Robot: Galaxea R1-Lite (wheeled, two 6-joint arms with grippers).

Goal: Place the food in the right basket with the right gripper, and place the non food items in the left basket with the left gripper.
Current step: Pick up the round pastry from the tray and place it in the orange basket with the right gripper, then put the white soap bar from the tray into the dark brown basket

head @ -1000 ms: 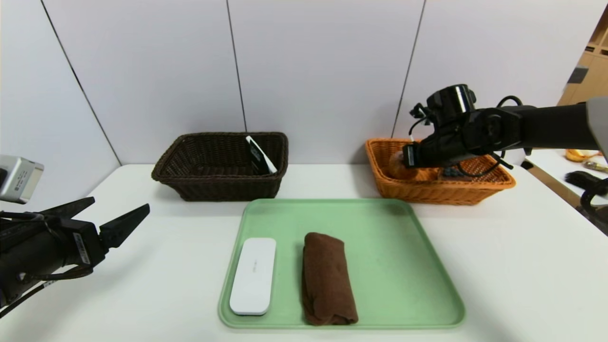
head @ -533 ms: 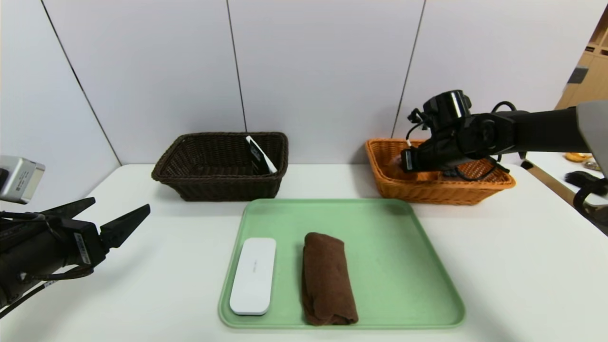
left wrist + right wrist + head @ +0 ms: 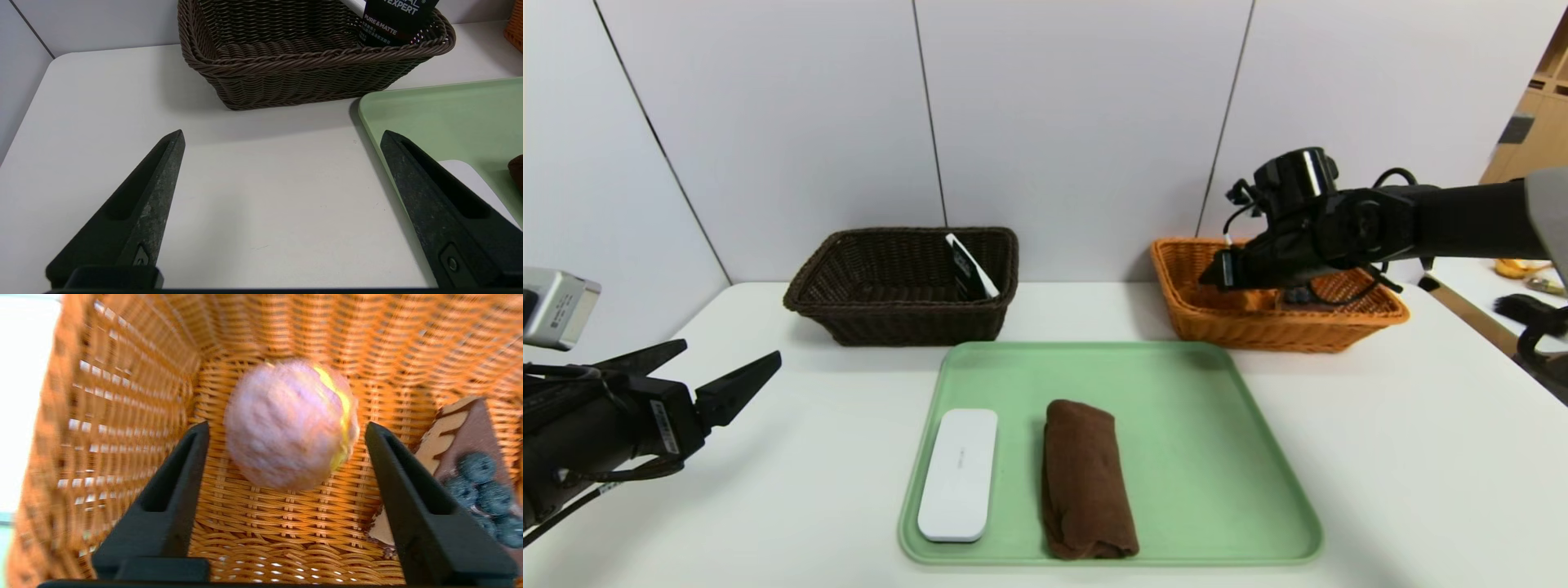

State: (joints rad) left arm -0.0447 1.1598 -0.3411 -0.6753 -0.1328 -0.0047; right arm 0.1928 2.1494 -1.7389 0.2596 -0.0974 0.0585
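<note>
The right gripper (image 3: 286,433) reaches over the orange basket (image 3: 1262,327), fingers spread, holding nothing. Its wrist camera shows the bun (image 3: 290,424) lying between them beside the cake slice (image 3: 470,473). The left gripper (image 3: 723,371) waits spread over the table (image 3: 1421,457); case (image 3: 959,474) and towel (image 3: 1086,478) lie on the tray (image 3: 1217,457).
</note>
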